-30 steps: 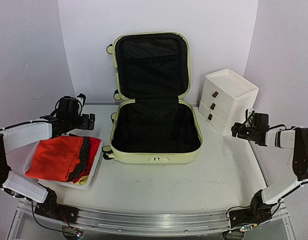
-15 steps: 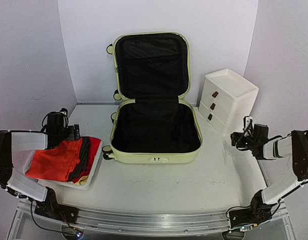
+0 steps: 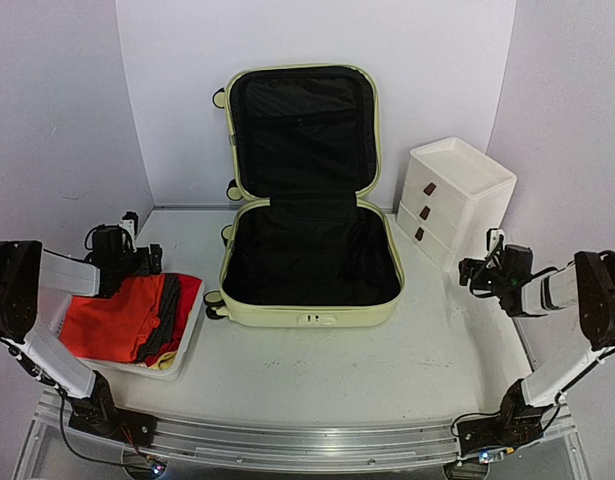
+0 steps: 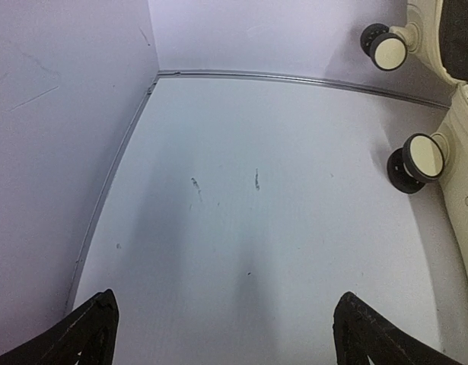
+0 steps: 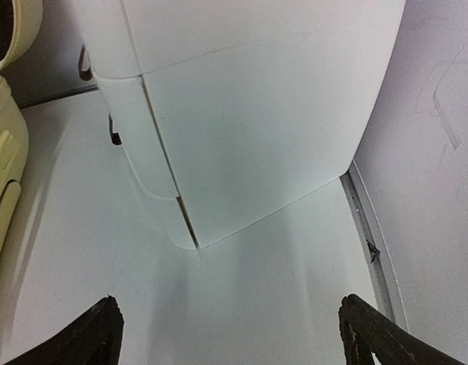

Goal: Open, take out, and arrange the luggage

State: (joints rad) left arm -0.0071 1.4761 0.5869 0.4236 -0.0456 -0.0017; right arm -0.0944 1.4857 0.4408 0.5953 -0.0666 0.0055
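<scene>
The luggage (image 3: 309,268), a pale yellow-green hard-shell suitcase, lies open mid-table with its lid standing against the back wall; only black lining shows inside. My left gripper (image 3: 141,244) hovers open to its left, above the far end of the basket, holding nothing. In the left wrist view the fingertips (image 4: 91,332) stand wide over bare table, with two luggage wheels (image 4: 423,157) at the right. My right gripper (image 3: 480,256) is open and holds nothing, right of the luggage and just in front of the drawer box. The luggage shell (image 5: 4,156) shows at the right wrist view's left edge.
A white mesh basket (image 3: 190,341) at the front left holds folded red, grey and yellow clothes (image 3: 122,315). A white three-drawer box (image 3: 455,197) stands at the right, and it takes up the upper middle of the right wrist view (image 5: 249,106). Walls close in on the left, back and right.
My left arm has drawn back to the left, away from the luggage. My right gripper has shifted slightly and its jaws have spread a little wider.
</scene>
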